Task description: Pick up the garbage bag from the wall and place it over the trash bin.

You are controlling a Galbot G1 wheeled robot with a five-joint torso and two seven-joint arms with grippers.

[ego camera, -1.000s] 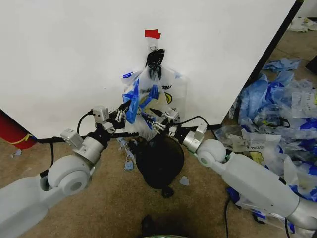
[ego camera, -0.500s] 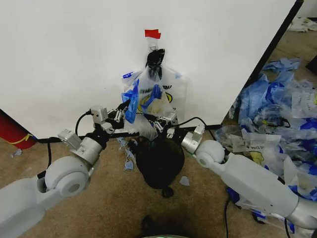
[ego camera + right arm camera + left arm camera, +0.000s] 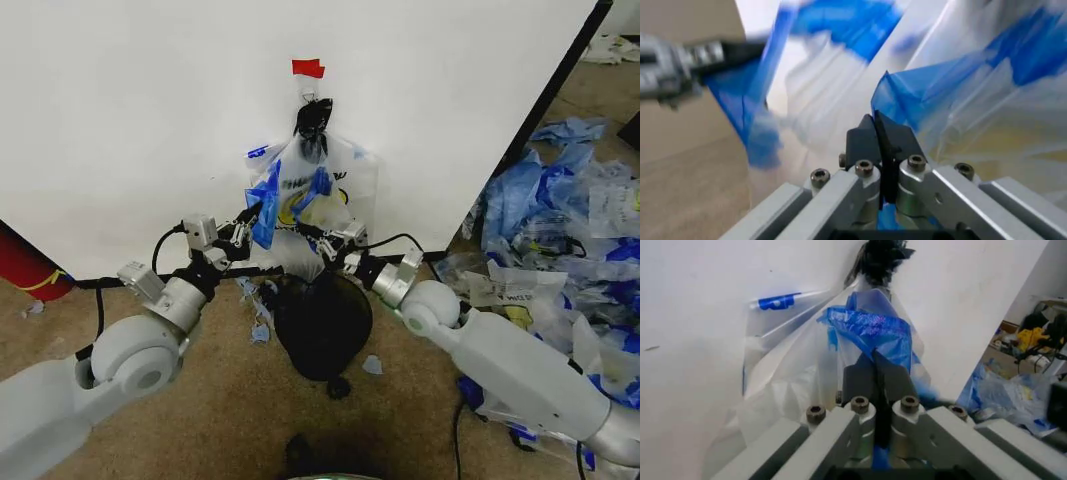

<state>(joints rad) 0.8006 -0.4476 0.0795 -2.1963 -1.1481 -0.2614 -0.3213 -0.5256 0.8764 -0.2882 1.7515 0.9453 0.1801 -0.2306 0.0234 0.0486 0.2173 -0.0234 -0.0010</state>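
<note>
1. The bin [image 3: 322, 325] stands on the floor nearest the robot, just in front of the wall's foot and directly under the bag's lower end; the two arms come in on either side of it
2. Left gripper [image 3: 252, 222]: above the bin and to its left, pinched tight on a blue edge of the bag [image 3: 305, 195]. In the left wrist view the pads [image 3: 863, 377] are closed together with blue film [image 3: 870, 330] bunched out past them
3. Right gripper [image 3: 322, 238]: above the bin's middle, at about the same height as the left one. In the right wrist view its pads [image 3: 870, 142] are also clamped, a blue fold [image 3: 933, 90] rising from between them
4. The two grips lie on opposite sides of the bag's mouth, so both arms are about equally near; neither has the advantage
5. The bag hangs upright, long axis vertical, its top gathered under a black clip [image 3: 313, 117] on the wall [image 3: 130, 120], below a bit of red tape [image 3: 308, 68]
6. As I judge it, the move turns on this: the bag is fixed above and beyond the grippers, the bin below and nearer, so the top must come free before the mouth can be lowered over the rim
</note>
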